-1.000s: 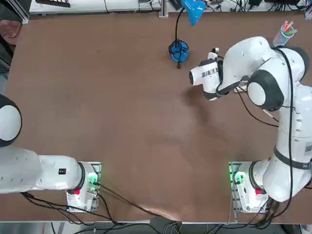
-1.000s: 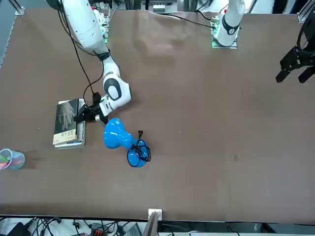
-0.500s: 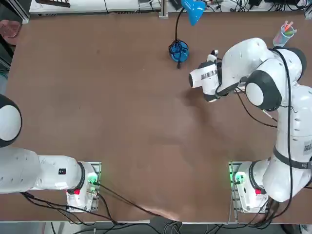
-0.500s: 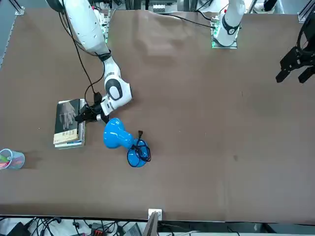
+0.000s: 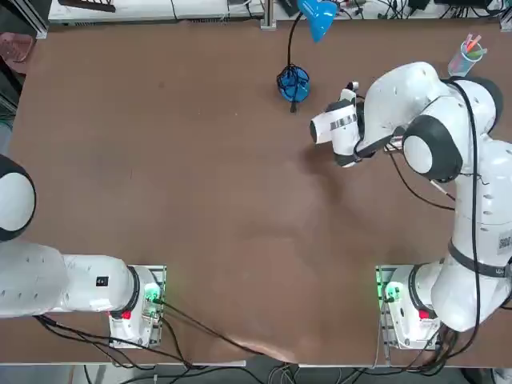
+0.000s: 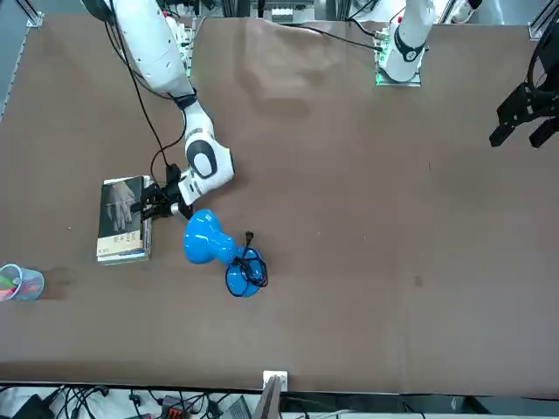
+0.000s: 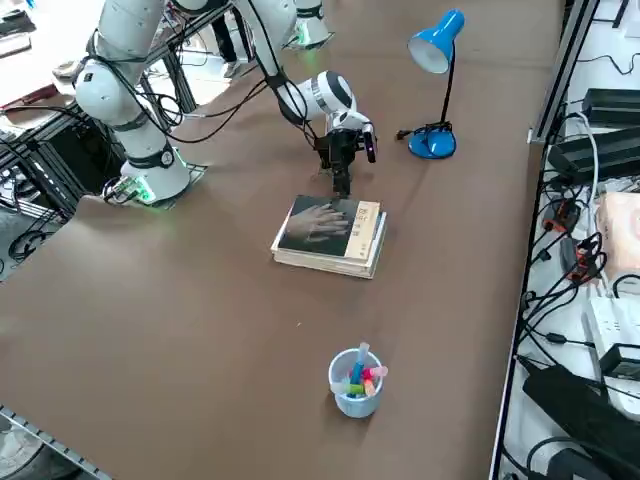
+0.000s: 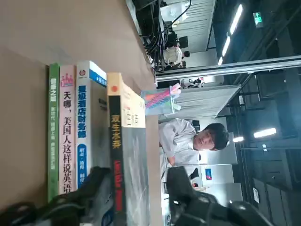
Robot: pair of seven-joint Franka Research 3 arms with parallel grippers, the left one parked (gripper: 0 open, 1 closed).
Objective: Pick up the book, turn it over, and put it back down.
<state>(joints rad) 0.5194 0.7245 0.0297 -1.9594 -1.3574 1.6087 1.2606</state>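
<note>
The right gripper (image 8: 141, 200), fingers parted astride the spine edge of the book (image 7: 327, 223) — thin, stiff, probably light — atop a small stack near the lamp (image 7: 437, 85), best pinched at that edge.

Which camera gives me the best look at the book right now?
The right side view: the book lies unblocked atop a stack, hand-picture cover up, the right gripper at its edge. Front view shows it smaller, the wrist view its spine and, at a slant, its cover, and the top view hides it under the arm.
</note>
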